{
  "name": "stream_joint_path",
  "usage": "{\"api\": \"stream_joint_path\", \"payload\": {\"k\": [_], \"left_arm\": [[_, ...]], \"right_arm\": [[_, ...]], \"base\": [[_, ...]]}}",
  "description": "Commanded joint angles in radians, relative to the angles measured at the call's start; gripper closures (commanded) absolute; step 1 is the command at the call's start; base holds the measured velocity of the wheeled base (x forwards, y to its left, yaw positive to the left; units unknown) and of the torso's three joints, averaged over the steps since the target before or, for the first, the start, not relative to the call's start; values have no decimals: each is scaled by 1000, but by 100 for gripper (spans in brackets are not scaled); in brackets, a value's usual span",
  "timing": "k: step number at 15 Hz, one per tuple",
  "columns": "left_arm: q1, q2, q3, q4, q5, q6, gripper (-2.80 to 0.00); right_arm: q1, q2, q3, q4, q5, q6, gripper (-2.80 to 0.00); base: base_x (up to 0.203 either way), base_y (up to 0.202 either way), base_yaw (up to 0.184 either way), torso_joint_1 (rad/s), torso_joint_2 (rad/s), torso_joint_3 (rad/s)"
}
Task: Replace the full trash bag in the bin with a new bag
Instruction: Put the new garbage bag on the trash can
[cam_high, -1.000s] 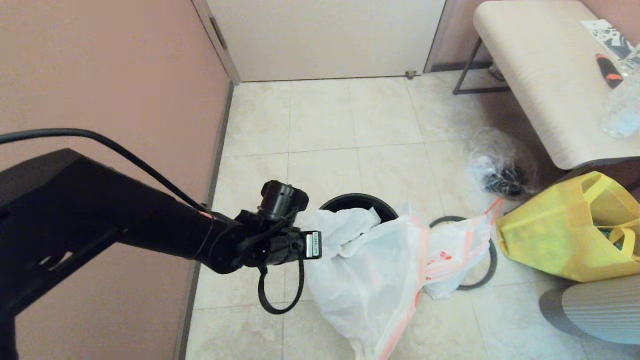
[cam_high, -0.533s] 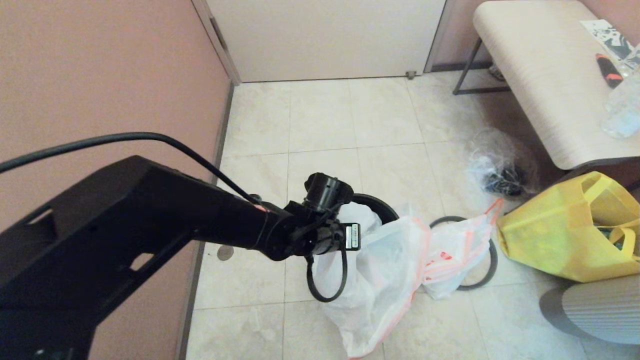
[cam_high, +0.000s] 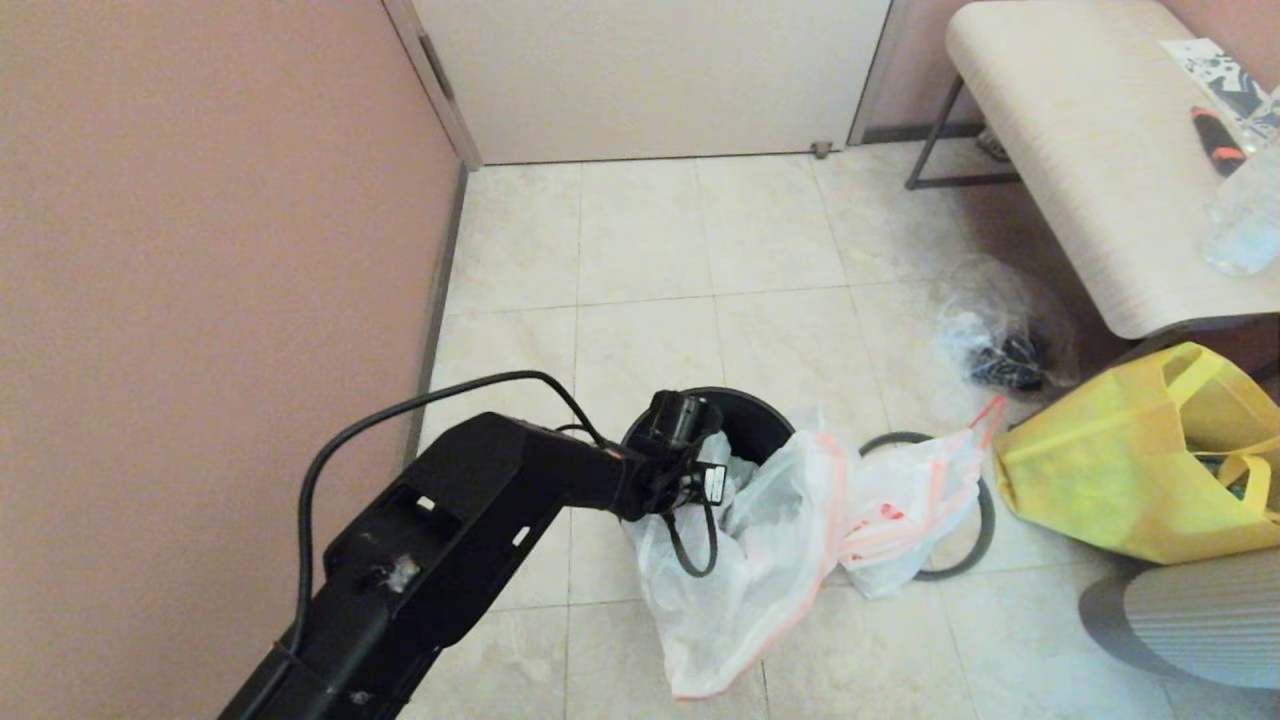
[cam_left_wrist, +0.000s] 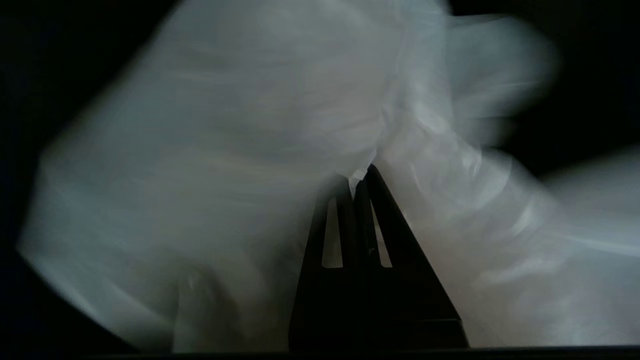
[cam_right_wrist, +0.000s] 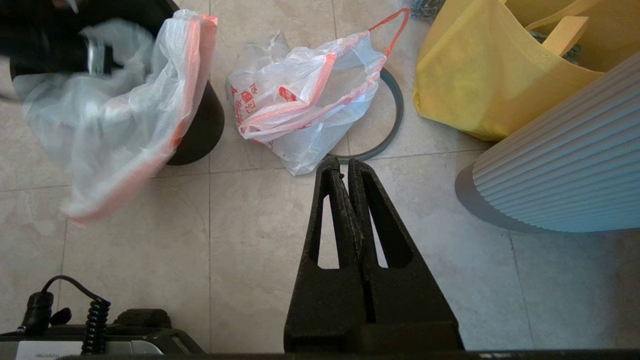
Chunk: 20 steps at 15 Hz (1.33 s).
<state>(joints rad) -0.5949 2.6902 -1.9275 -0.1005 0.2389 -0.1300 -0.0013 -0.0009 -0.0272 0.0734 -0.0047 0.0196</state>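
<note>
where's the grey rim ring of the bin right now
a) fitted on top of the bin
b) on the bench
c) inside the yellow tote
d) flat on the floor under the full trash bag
d: the grey ring lies flat on the tiles beside the bin, with the full trash bag resting across it; it is not on the bin, where the left gripper holds the new bag.

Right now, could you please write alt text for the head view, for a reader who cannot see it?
The left gripper pushes the new bag into the bin, most of it draped outside onto the tile floor. Beside the bin lie the full trash bag, grey ring and yellow tote.
</note>
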Motion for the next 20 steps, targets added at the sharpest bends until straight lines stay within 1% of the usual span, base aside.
{"api": "stream_joint_path", "payload": {"k": [1,4,5,6,7,9,11,12,13,15,18,20], "left_arm": [[49,134,-15,-97,30,82,0],[69,129,-15,-129,39,92,0],[67,123,-14,-130,55,92,0],[62,108,-13,-129,87,91,0],[54,90,-10,-128,109,90,0],[29,44,15,-116,123,85,0],[-5,40,26,-88,179,83,0],[-15,43,31,-75,193,83,-280],[-23,39,37,-69,195,80,-280],[-37,-9,88,-64,195,65,-280],[-44,-141,216,-56,187,51,-280],[-47,-213,290,-10,180,29,-280]], "right_arm": [[0,1,0,0,0,0,0],[0,1,0,0,0,-1,0],[0,1,0,0,0,0,0],[0,1,0,0,0,0,0],[1,1,0,0,0,0,0],[0,1,1,0,0,0,0],[0,1,0,0,0,0,0],[0,1,0,0,0,0,0],[0,1,1,0,0,0,0],[1,1,0,0,0,0,0],[0,1,1,0,0,0,0],[1,1,0,0,0,0,0]], "base": [[0,0,0,0,0,0],[0,0,0,0,0,0],[0,0,0,0,0,0],[0,0,0,0,0,0],[0,0,0,0,0,0],[0,0,0,0,0,0],[0,0,0,0,0,0],[0,0,0,0,0,0],[0,0,0,0,0,0],[0,0,0,0,0,0],[0,0,0,0,0,0],[0,0,0,0,0,0]]}}
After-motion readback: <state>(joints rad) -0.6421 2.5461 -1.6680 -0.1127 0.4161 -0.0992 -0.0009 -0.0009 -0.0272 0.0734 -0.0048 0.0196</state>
